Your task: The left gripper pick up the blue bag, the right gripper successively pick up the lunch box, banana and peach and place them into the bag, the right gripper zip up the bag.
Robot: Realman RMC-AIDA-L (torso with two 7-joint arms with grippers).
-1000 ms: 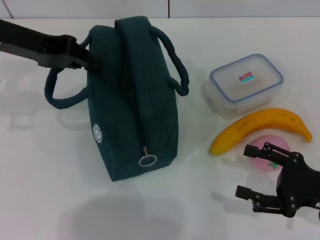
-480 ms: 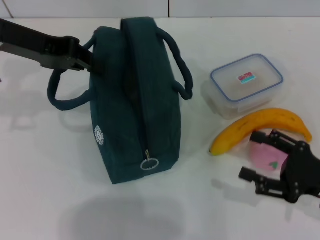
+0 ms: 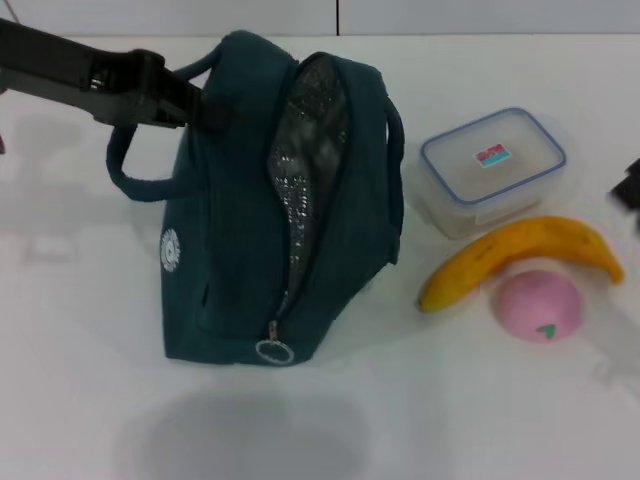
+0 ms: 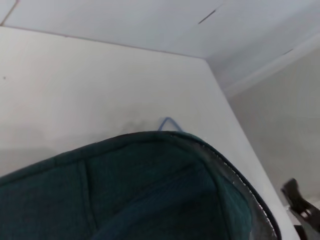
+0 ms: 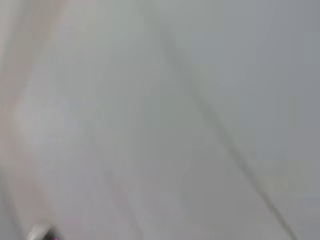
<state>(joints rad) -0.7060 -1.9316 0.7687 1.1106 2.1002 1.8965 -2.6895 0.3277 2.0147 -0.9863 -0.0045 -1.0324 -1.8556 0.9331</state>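
Head view. The blue bag [image 3: 270,200] is shown standing on the white table [image 3: 80,400], its zip open along the top so that the silver foil lining is exposed; the ring pull hangs at the near end. The left gripper [image 3: 190,100] is seen at the bag's far left upper edge, closed on the fabric beside the looped handle, by which the mouth is held up. To the right of the bag, and apart from it, the lunch box [image 3: 493,168] is placed farthest back, the banana [image 3: 520,255] lies just in front of it, and the peach [image 3: 541,304] sits touching or just beside the banana's near side. Of the right gripper [image 3: 628,185] only a dark edge is visible at the right border, so its opening cannot be judged.

Left wrist view. The teal wall of the bag [image 4: 125,190] and a strip of its foil-edged rim are shown close below the camera; the gripper's own fingers are not seen.

Right wrist view. Only a pale, featureless surface is shown.

Step in hand, as judged: the lunch box is to be fetched first. The mouth should be kept wide and steady by the left arm, and the box should be approached from above across its shorter sides, clear of the banana.
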